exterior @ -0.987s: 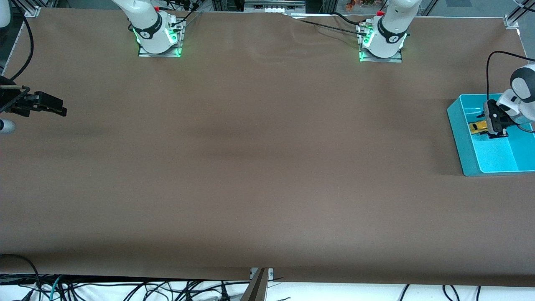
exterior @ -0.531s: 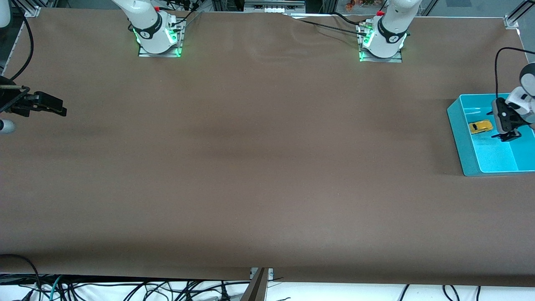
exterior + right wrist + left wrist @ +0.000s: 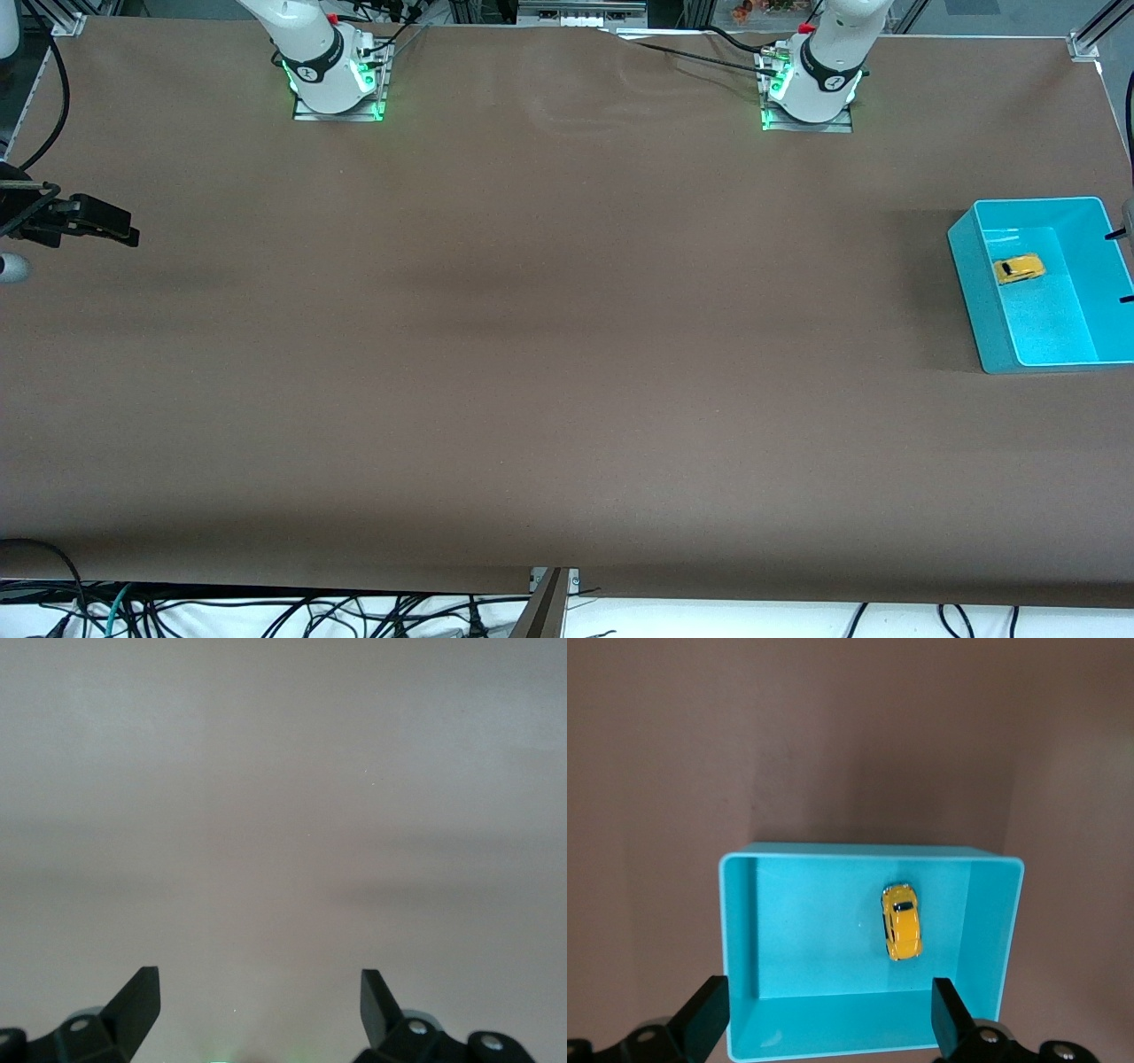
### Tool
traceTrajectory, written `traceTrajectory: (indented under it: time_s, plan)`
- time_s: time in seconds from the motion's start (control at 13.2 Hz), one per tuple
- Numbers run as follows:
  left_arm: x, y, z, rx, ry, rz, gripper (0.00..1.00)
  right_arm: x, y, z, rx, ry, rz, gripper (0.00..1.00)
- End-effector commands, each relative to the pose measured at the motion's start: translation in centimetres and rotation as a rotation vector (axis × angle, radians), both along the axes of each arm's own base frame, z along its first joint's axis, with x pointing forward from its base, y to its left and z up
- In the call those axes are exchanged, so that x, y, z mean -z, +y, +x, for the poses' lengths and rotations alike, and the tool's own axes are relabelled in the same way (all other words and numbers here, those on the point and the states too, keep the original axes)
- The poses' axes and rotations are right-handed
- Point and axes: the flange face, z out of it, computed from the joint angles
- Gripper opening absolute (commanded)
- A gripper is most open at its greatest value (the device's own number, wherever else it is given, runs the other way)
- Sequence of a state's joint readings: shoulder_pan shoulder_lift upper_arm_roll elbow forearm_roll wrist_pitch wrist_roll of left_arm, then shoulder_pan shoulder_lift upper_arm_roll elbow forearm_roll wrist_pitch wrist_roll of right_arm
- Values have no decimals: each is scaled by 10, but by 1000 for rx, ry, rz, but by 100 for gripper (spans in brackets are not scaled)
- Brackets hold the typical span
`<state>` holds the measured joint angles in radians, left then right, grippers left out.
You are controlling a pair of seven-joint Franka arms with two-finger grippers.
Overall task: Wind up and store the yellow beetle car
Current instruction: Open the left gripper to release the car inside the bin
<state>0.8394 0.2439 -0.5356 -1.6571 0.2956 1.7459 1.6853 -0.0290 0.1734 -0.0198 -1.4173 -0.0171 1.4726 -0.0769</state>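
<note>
The yellow beetle car lies alone on the floor of a teal bin at the left arm's end of the table. In the left wrist view the car lies inside the bin, well below the fingers. My left gripper is open and empty, high over the bin. In the front view only its fingertips show at the picture's edge. My right gripper waits over the right arm's end of the table. It is open and empty over bare table.
The brown table cover lies flat between the two arm bases. Cables hang below the table edge nearest the front camera.
My left gripper has lifted away from the car and moved toward the left arm's end, almost out of the front view. The car stays in the bin. The right arm has not moved.
</note>
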Motion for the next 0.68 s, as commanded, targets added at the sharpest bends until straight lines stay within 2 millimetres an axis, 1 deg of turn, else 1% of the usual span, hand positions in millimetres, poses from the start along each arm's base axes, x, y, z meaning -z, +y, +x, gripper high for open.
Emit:
traceTrajectory:
  time_s: [0.0, 0.08, 0.15, 0.23, 0.3, 0.38, 0.53, 0.61]
  plan:
    - [-34, -40, 18, -126, -17, -18, 100, -3, -2, 0, 10, -4, 14, 100]
    - [-41, -62, 22, -203, -37, -41, 100, -3, -2, 0, 8, -5, 14, 100]
    - [-53, -85, 24, -275, -64, -43, 100, -3, -2, 0, 8, -5, 14, 100]
    - [-60, -122, 25, -295, -66, -39, 100, -3, -2, 0, 10, -5, 14, 100]
    - [-65, -144, 25, -314, -67, -32, 100, -3, -1, 0, 7, -5, 14, 100]
    - [-77, -173, 24, -357, -88, -38, 100, -3, -1, 0, 8, -5, 14, 100]
    - [-101, -222, 13, -529, -144, -15, 100, -3, -1, 0, 8, -5, 14, 100]
    - [-108, -247, 3, -636, -171, 8, 100, -3, -1, 0, 8, -5, 14, 100]
